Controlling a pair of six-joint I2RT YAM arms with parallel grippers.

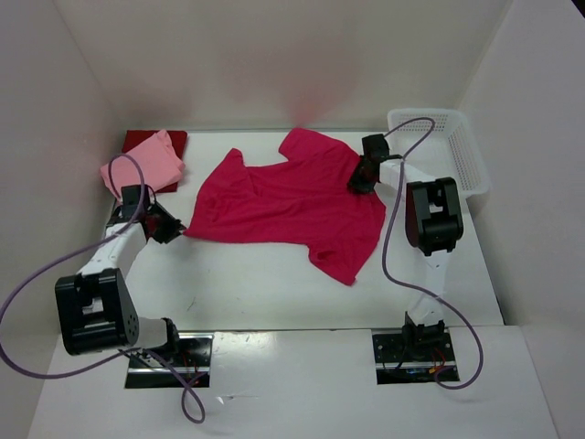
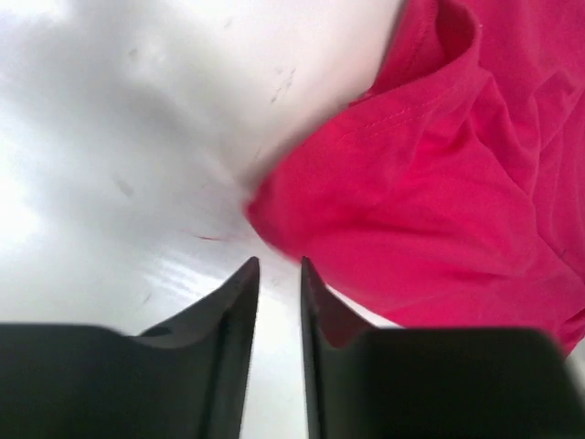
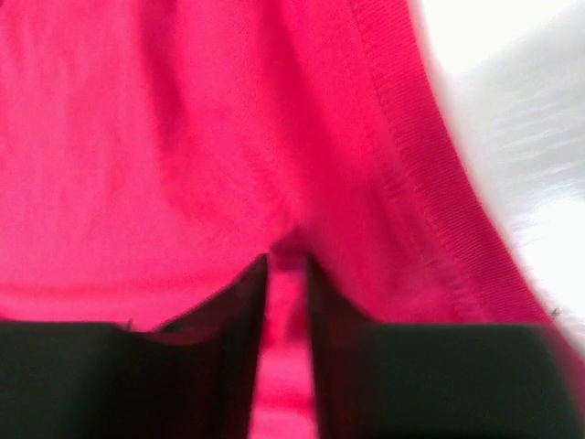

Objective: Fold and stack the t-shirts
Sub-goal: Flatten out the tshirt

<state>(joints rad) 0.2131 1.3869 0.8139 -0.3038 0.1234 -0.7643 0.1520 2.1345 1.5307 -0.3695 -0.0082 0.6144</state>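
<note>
The magenta-crimson t-shirt (image 1: 288,201) lies spread and wrinkled in the middle of the table. My right gripper (image 1: 358,178) is at its right side near the collar and is slightly open, holding none of its cloth (image 3: 183,137); the jaws (image 3: 286,260) stand close together with fabric beneath them. My left gripper (image 1: 169,226) is low at the shirt's left corner (image 2: 439,201). Its jaws (image 2: 280,262) stand close together with only bare table between them, the corner just ahead of the tips. The light pink shirt (image 1: 146,165) lies folded on the dark red one (image 1: 174,139) at the back left.
A white mesh basket (image 1: 457,155) stands at the back right, beside the right arm. White walls enclose the table on the left, back and right. The left arm's purple cable loops near the folded pile.
</note>
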